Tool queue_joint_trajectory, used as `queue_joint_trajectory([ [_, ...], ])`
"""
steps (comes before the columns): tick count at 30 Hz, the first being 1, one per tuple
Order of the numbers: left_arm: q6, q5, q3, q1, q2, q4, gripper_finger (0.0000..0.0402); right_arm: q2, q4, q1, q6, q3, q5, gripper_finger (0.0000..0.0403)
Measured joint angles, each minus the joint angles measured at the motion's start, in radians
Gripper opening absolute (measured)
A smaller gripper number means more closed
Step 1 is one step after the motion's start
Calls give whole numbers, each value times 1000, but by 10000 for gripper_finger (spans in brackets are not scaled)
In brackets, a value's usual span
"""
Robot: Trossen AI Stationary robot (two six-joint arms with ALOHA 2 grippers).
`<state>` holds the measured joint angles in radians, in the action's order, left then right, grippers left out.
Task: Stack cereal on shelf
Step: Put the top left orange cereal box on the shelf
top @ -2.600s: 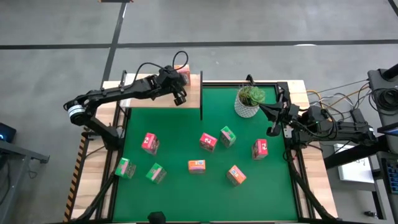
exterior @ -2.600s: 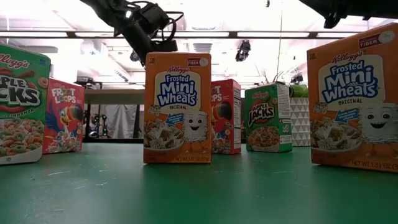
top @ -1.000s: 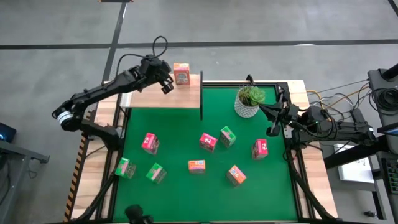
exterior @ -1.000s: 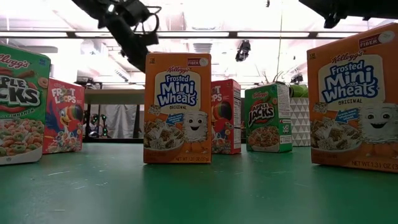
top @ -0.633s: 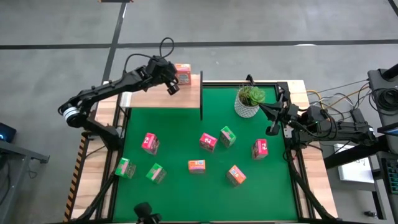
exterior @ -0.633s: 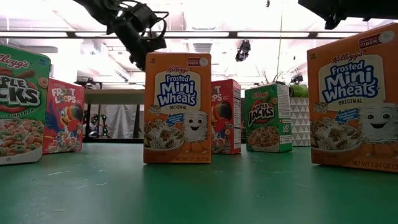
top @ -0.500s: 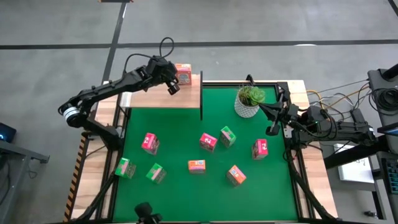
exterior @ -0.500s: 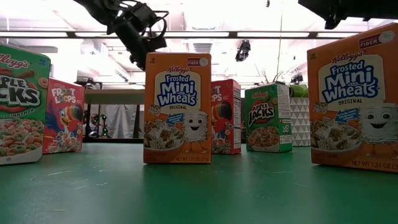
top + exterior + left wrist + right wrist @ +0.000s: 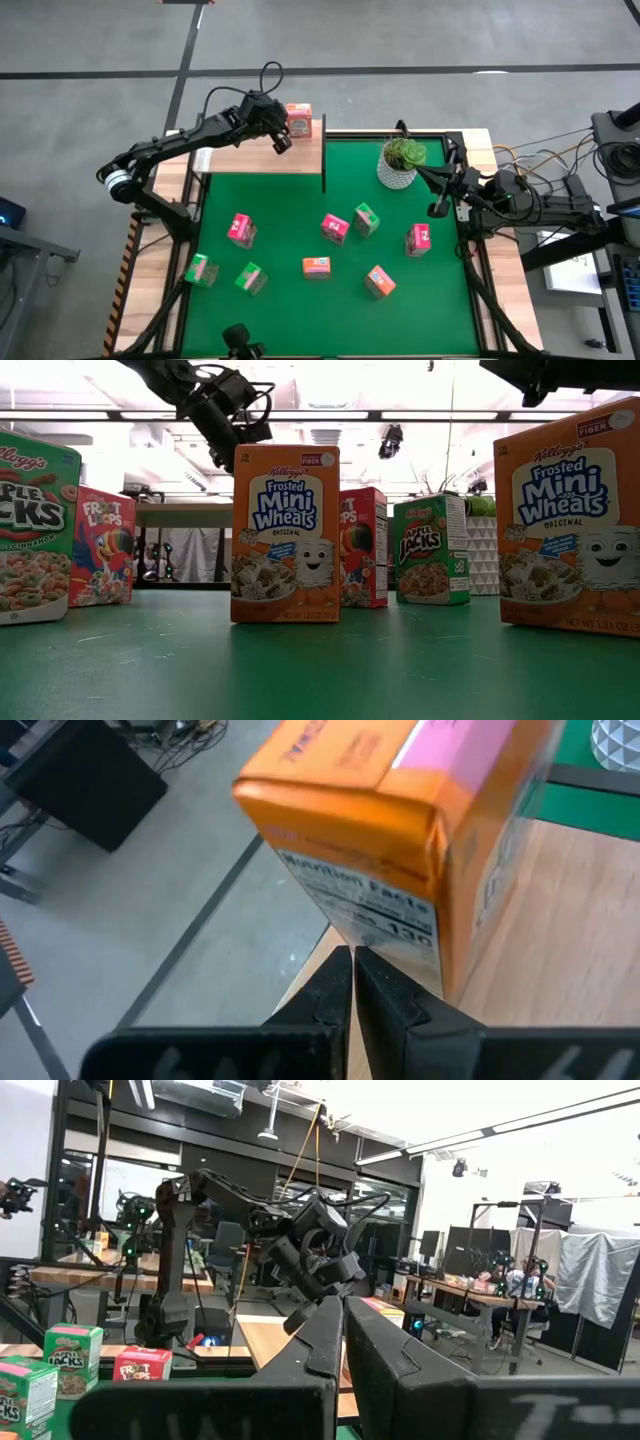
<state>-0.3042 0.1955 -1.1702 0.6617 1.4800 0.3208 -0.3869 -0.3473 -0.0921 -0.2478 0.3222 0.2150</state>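
The left gripper (image 9: 281,143), squeezed shut and holding nothing, sits right beside the orange cereal box (image 9: 297,119) on the shelf (image 9: 250,158), probably to nudge it straight.

— What do your arms look like from above?

— I run two dark, slim, jointed arms; the left arm (image 9: 170,150) has a pale ring near its base and a thin black cable looping over its wrist.

— And the right?

— My right arm (image 9: 520,195) is matte black too, trailing bundled cables. Each wrist camera shows me two angular black fingers (image 9: 385,1010).
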Motion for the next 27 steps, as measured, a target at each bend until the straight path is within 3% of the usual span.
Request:
queue_joint_trajectory([
  [7,12,1,0,0,7,-16,0,0,0,0,-6,0,0,9],
  [14,44,2,-47,-26,-41,123,0,0,0,0,-8,0,9,9],
  [18,25,-89,-46,-70,-49,158,0,0,3,0,-10,0,23,9],
  [27,25,-127,-46,-179,0,41,0,0,6,0,-14,0,23,9],
])
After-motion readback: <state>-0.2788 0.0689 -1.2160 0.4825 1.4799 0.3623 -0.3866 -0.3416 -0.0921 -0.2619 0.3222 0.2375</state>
